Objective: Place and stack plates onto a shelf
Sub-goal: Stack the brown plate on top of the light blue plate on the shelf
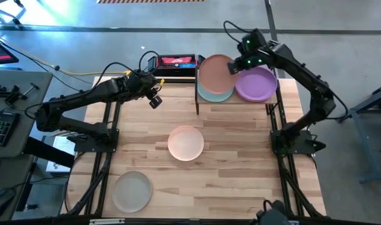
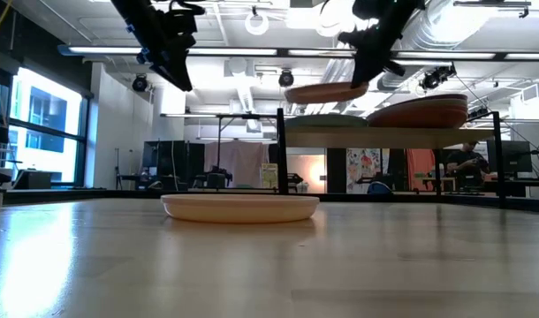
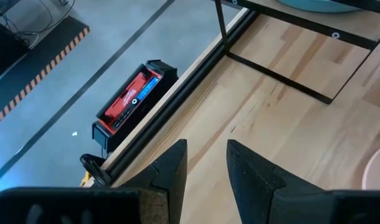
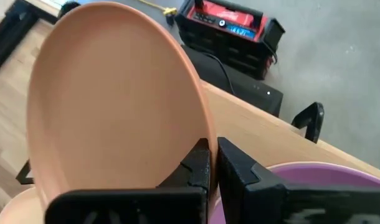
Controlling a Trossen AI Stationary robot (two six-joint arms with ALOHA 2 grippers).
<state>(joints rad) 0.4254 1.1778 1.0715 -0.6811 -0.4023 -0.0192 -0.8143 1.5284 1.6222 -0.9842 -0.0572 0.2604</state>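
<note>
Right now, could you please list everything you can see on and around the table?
Terracotta plate: one, orange-brown, held above the teal plate at the shelf.
Teal plate: one, on the shelf, mostly covered.
Purple plate: top one of a stack, on the shelf beside it.
Peach plate: one, table centre.
Beige plate: one, near-left of the table.
Shelf: one, light wood, black legs, table's far edge.
Red-and-black box: one, on the floor beyond the table.
Left gripper: open, empty, raised.
Right gripper: shut on terracotta plate.

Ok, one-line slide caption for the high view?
Right gripper holds a terracotta plate above the teal plate on the shelf; left gripper waits, empty.
</note>
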